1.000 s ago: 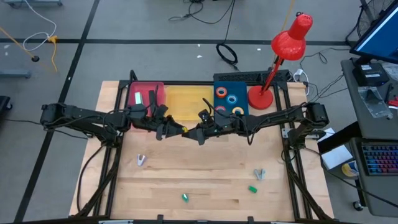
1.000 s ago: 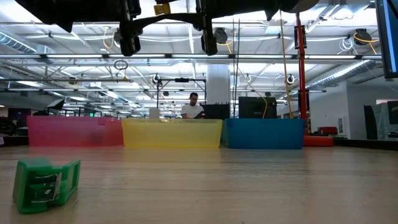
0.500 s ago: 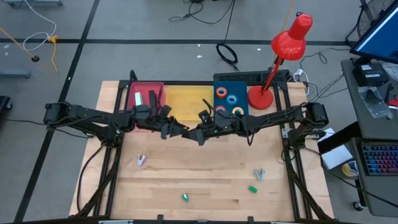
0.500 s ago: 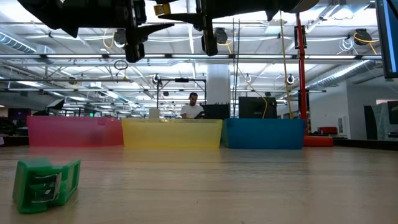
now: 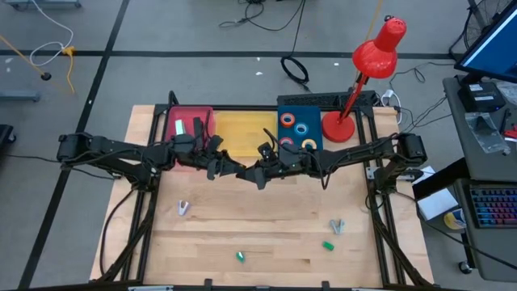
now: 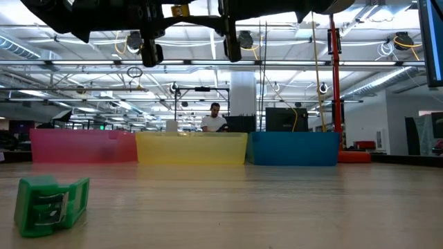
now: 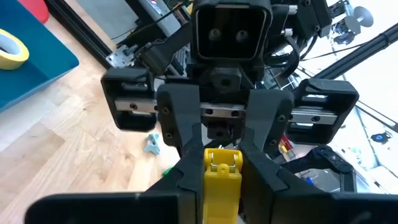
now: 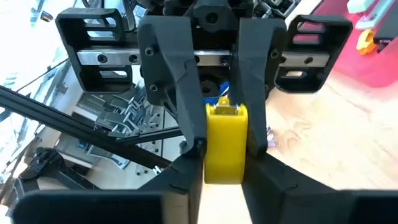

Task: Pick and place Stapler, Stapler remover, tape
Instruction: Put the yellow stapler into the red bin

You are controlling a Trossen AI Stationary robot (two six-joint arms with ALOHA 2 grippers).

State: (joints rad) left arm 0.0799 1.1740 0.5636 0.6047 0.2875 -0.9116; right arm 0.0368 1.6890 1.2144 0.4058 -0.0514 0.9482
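Observation:
The yellow stapler hangs in the air above the table's middle, between my two grippers, which face each other. My left gripper comes from the left and my right gripper from the right; both are shut on the stapler. The low view shows only the stapler's yellow end at the top edge. Tape rolls, among them an orange-red one, a blue one and a yellow one, lie flat in the blue bin. Two grey staple removers lie on the table. My left gripper has the stapler's left end pinched between its two fingers, which come level from the table's left and lie along the stapler. The stapler is lifted clear of the table. My right gripper has the stapler's other end pinched between its two fingers, which come level from the table's right and lie along it. The stapler is roughly level, spanning the two grippers.
A pink bin holding a grey stapler, a yellow bin and the blue bin stand in a row along the far edge. A red desk lamp stands at the far right. Two small green items lie near the front edge.
My left gripper has stayed about where it was and closed its fingers on the stapler. The stapler and the right gripper have kept still.

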